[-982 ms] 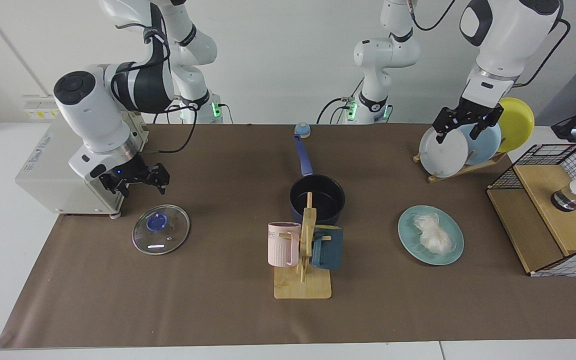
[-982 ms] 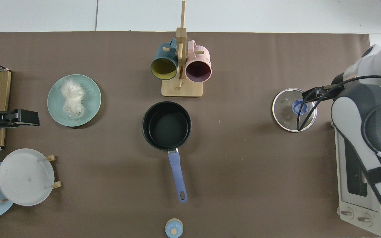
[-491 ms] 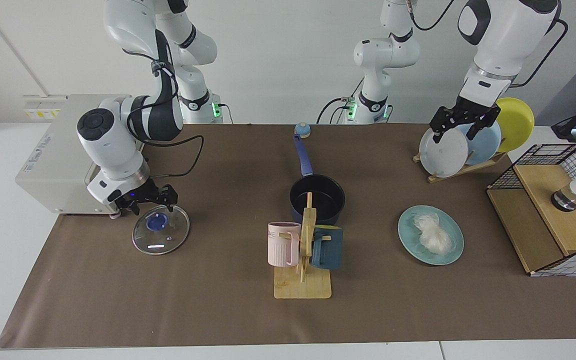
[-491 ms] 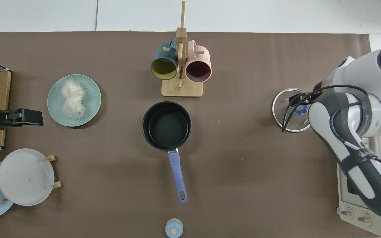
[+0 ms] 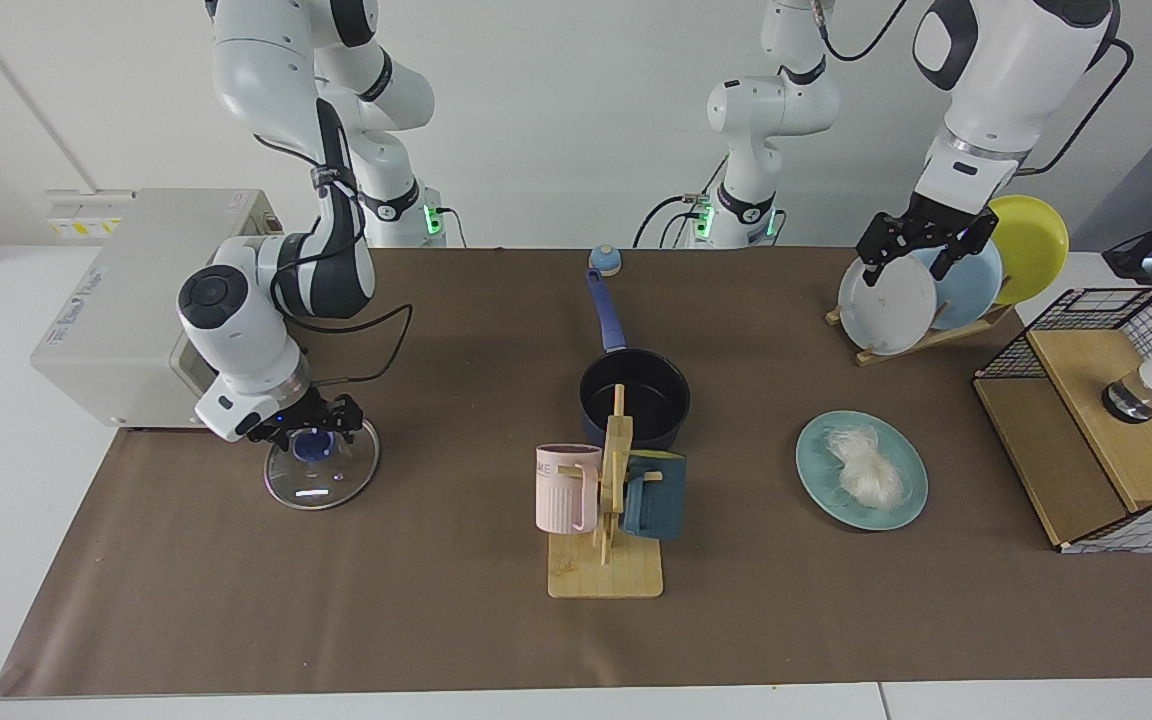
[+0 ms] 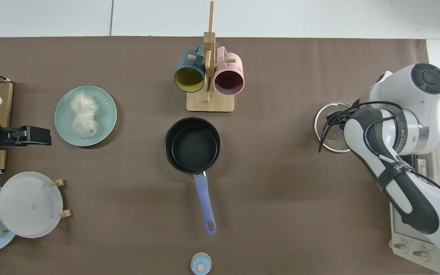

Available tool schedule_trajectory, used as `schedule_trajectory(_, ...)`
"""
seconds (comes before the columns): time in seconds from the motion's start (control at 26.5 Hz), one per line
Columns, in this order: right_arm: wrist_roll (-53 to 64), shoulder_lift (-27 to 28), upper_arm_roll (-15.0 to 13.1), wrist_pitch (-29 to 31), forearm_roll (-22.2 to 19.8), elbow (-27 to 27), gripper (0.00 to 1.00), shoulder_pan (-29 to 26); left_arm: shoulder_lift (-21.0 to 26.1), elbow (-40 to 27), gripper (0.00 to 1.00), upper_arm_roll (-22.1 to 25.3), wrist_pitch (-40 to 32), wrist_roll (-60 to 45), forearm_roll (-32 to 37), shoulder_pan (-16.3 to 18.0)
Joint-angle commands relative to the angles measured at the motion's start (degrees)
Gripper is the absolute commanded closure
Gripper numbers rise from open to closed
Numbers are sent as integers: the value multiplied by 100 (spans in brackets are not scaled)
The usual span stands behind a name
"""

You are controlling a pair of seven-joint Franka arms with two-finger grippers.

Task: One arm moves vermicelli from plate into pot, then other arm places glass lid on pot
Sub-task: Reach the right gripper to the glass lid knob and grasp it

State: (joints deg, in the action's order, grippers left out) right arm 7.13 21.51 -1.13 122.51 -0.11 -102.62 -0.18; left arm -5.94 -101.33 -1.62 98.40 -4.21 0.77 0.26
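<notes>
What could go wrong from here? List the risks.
1. The right gripper is down at the glass lid's knob while the vermicelli lies on the plate and the pot is empty; lidding now would likely block the noodles.
2. The mug rack stands close beside the pot, so a low carry might clip it.
3. The left gripper waits up by the plate rack.

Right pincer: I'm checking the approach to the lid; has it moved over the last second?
Yes. The right pincer has come down and toward the round clear glass lid, ending at its blue knob, away from the white box-shaped oven.
</notes>
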Motion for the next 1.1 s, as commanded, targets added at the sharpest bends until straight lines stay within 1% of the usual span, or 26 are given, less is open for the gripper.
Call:
schedule_trajectory(0.0, 342, 169, 25, 282, -94, -48, 0, -104, -56, 17, 0, 22, -102, 69, -50, -44)
schedule_trajectory(0.45, 377, 231, 25, 308, -94, -74, 0, -96, -56, 17, 0, 22, -102, 69, -50, -44)
schedule_trajectory(0.53, 377, 231, 25, 299, -94, -83, 1, -96, -56, 17, 0, 22, -102, 69, -50, -44)
schedule_trajectory(0.64, 377, 231, 16, 299, -112, -92, 5, -96, -56, 17, 0, 22, -102, 69, -50, -44)
schedule_trajectory(0.83, 377, 222, 16, 291, -182, -136, 7, -87, -56, 17, 0, 22, -93, 78, -50, -44)
schedule_trajectory(0.91, 377, 222, 16, 291, -191, -136, 13, -87, -56, 25, 0, 22, -22, 87, 46, -61)
schedule_trajectory(0.98, 386, 222, 16, 291, -252, -136, 20, -96, -47, -10, 0, 22, 12, 52, -15, -18)
schedule_trajectory(1.06, 386, 222, 16, 291, -296, -136, 26, -87, 66, -1, 0, 91, 91, 130, -76, 0)
